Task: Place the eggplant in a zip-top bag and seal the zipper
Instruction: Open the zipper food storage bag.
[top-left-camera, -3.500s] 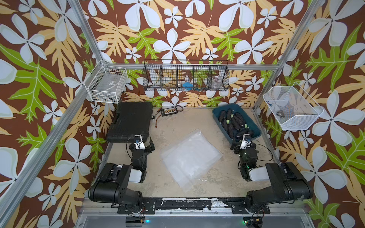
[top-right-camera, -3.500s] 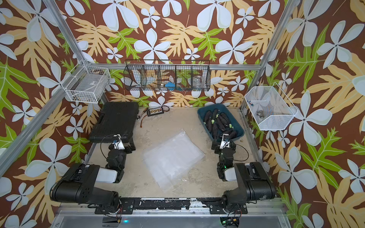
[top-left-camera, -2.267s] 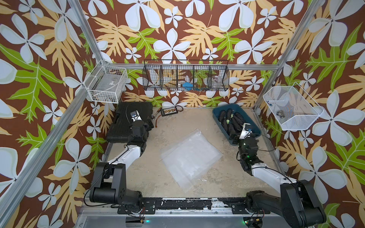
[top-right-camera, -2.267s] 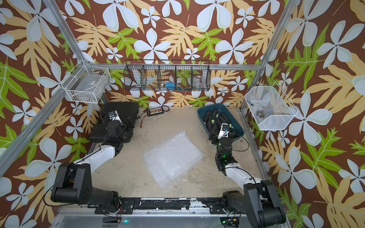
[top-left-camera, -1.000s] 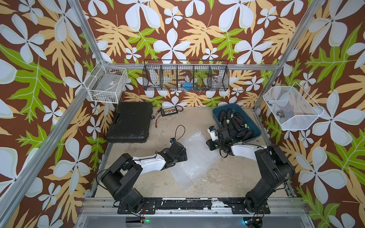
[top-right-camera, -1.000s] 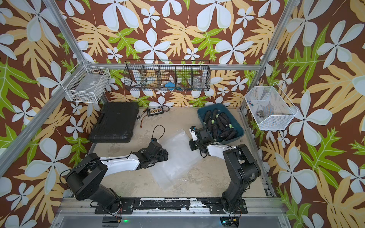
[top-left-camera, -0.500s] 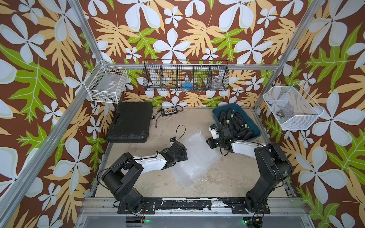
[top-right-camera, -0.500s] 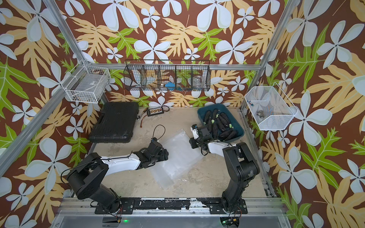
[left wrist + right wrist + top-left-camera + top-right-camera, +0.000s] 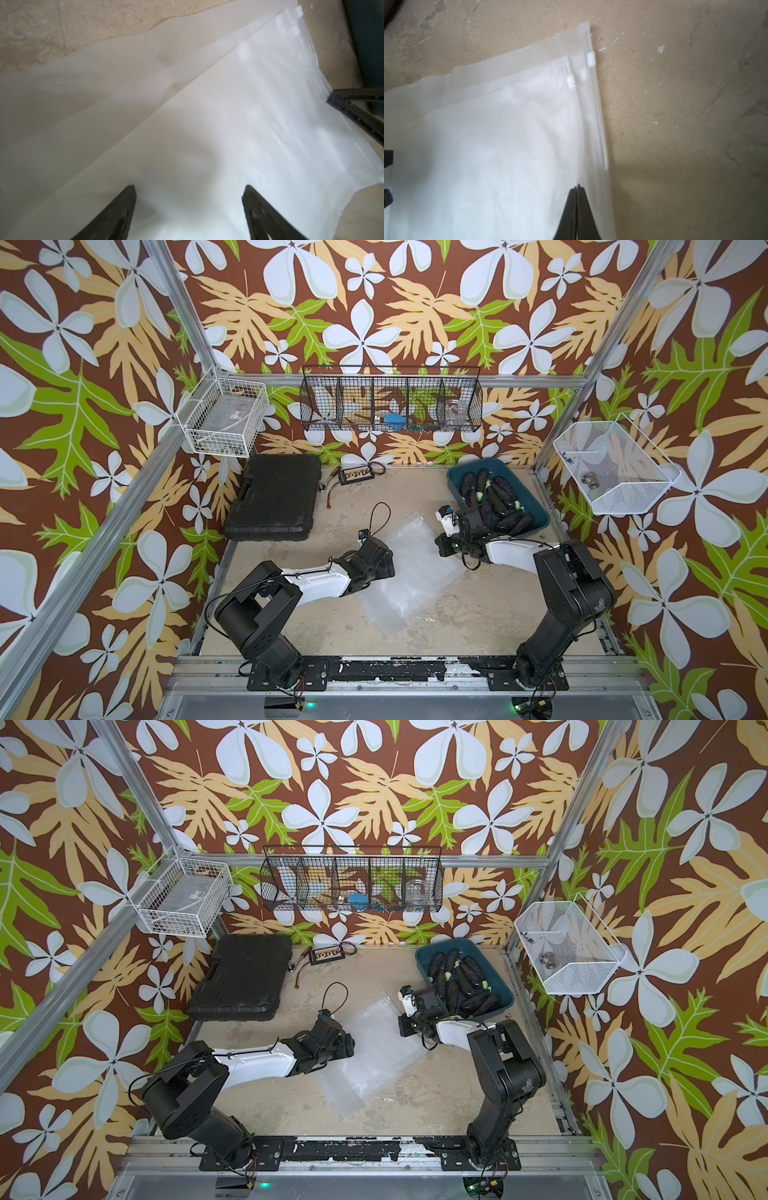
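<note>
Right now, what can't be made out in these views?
- Right hand, right wrist view: shut at the zip-top bag edge; whether it pinches plastic is unclear.
- Left hand: tips hidden under the left arm in both top views.
- Eggplants: the right arm covers some, so no count.

Both top views high, looking steeply down on the whole worktop [image 9: 478,614], each wrist camera close above the stacked bags [image 9: 228,124], shared by all views.
</note>
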{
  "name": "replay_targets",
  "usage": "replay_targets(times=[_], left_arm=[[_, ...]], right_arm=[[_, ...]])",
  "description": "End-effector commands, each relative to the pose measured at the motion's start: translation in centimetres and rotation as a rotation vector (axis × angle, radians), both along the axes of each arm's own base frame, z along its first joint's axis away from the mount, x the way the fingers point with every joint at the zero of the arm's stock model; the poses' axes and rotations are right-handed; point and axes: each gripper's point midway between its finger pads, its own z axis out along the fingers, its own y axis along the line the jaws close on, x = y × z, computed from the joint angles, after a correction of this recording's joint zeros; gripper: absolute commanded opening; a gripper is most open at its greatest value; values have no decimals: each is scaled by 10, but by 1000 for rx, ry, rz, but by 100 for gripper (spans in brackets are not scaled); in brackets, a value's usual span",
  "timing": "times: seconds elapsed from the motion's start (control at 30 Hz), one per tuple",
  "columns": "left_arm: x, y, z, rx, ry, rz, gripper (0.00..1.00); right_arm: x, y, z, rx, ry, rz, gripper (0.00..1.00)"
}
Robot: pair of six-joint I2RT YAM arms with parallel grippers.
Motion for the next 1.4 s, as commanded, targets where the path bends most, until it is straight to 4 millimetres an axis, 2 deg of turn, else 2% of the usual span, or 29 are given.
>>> replay_targets(times=[0.0, 0.2, 0.3, 0.43, 0.57, 0.7, 0.83, 0.9, 1.03, 1.2, 1.27, 1.37], left_arm=[[3, -6, 8, -26, 16, -5, 85], [22, -35, 57, -250, 32, -24, 87], [26, -56, 73, -384, 54, -55, 87], [24, -76, 77, -474, 97, -100, 87], [19, -78, 71, -501, 128, -96, 85], [17, -79, 72, -523, 132, -98, 84], [17, -80, 69, -517, 138, -103, 77], [16, -80, 65, -516, 145, -101, 72], [16, -80, 64, -516, 143, -102, 51], [19, -81, 69, -519, 129, -111, 27], [20, -83, 71, -522, 124, -122, 14], [20, -85, 74, -521, 112, -143, 0]], right_arm=[[-7, 2, 8, -14, -23, -1, 2], [-36, 24, 36, 21, -129, 19, 1], [-49, 33, 43, 43, -184, 10, 0], [-60, 41, 61, 114, -285, -11, 0], [-70, 50, 77, 181, -363, -24, 0], [-75, 62, 73, 168, -365, 0, 0], [-77, 71, 73, 192, -370, 15, 0], [-79, 78, 79, 213, -383, 30, 0], [-88, 91, 83, 222, -395, 67, 0], [-89, 94, 81, 227, -381, 74, 0], [-90, 95, 79, 226, -376, 81, 0], [-94, 96, 80, 237, -373, 99, 0]])
